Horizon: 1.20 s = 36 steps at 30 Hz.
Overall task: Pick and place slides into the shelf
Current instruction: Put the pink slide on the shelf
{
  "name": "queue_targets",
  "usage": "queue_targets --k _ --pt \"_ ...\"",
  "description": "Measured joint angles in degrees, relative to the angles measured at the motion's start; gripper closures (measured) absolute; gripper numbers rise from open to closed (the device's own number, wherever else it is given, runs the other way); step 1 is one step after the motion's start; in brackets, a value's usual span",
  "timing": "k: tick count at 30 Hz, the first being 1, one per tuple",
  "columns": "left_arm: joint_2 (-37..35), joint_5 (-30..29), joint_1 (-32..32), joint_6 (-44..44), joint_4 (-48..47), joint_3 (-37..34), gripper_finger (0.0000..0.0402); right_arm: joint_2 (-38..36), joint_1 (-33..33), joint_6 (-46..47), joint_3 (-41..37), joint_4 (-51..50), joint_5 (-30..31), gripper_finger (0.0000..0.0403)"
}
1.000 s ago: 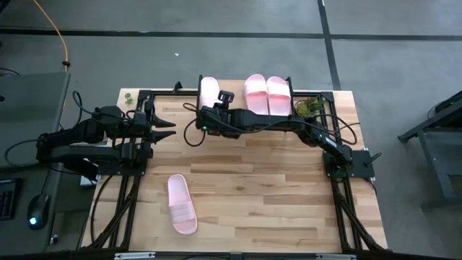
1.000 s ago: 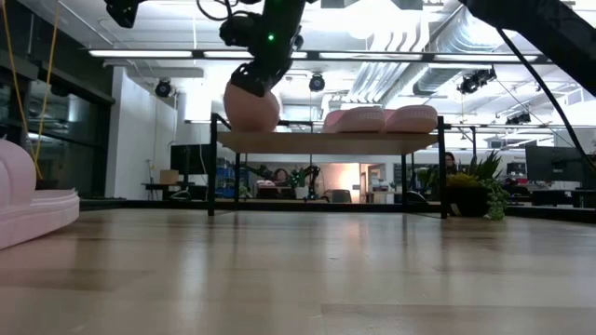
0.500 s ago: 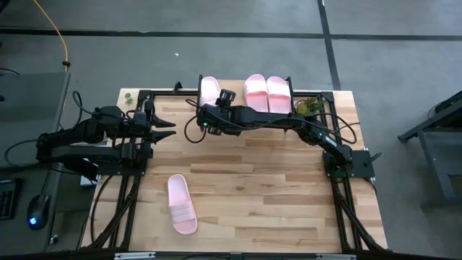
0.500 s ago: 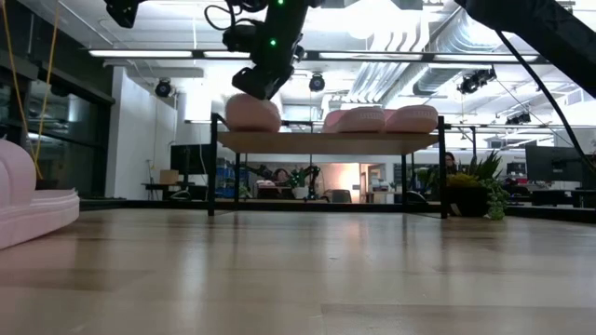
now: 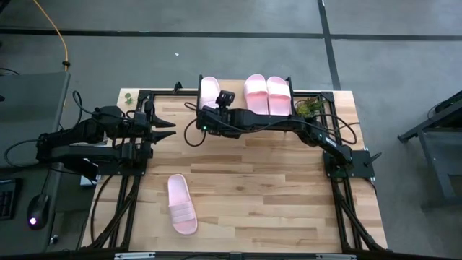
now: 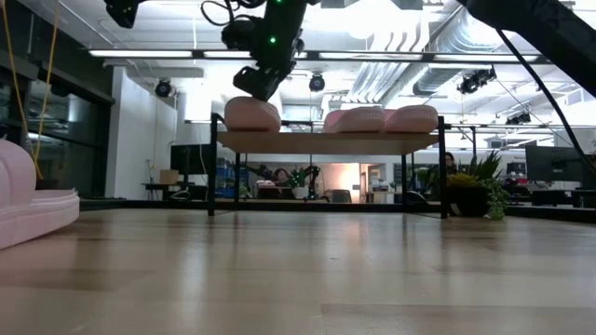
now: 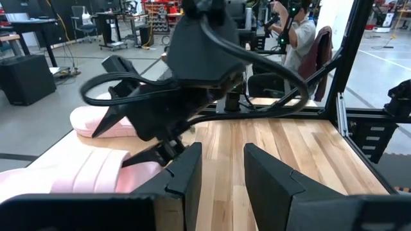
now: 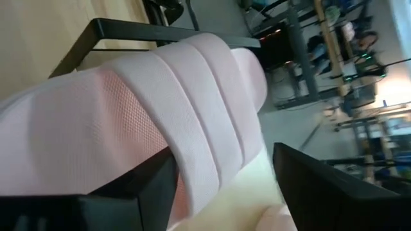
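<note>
Three pale pink slides lie on the shelf (image 6: 326,140) at the table's far edge: one at its left end (image 5: 209,89) and two side by side (image 5: 255,94) (image 5: 279,93). A fourth slide (image 5: 182,204) rests sole-down on the table, near left. My right gripper (image 8: 225,173) is open just above the left-end slide (image 6: 251,113), with one finger on each side of its ribbed strap (image 8: 192,96); I cannot tell whether a finger touches it. My left gripper (image 7: 221,173) waits at the table's left, open, nothing between its fingers.
A small potted plant (image 5: 309,107) stands by the shelf's right end. Black frame rails (image 5: 130,195) run along both sides of the table. Bare wood (image 5: 267,195) lies between the shelf and the near edge.
My right gripper has let go of the left-end slide. The slide, held slightly raised above the shelf a second ago, now lies flat on the shelf's plank.
</note>
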Motion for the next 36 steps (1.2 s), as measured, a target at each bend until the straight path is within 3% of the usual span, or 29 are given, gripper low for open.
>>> queue_targets --k 6,14,21,36 --pt "0.0 0.0 0.0 0.02 -0.23 0.0 0.03 -0.44 1.54 -0.87 0.0 0.68 4.48 0.0162" --pt "0.0 0.0 0.0 0.0 -0.42 0.0 0.03 -3.32 1.47 4.77 0.09 -0.68 -5.49 0.0162" --pt "0.21 0.0 0.0 0.04 -0.54 0.0 0.03 -3.63 2.18 7.91 0.09 -4.61 -5.79 0.0162" --pt "10.98 -5.56 0.02 3.5 3.0 -0.04 0.03 -5.12 6.98 18.09 0.01 -17.53 -2.89 0.0163"
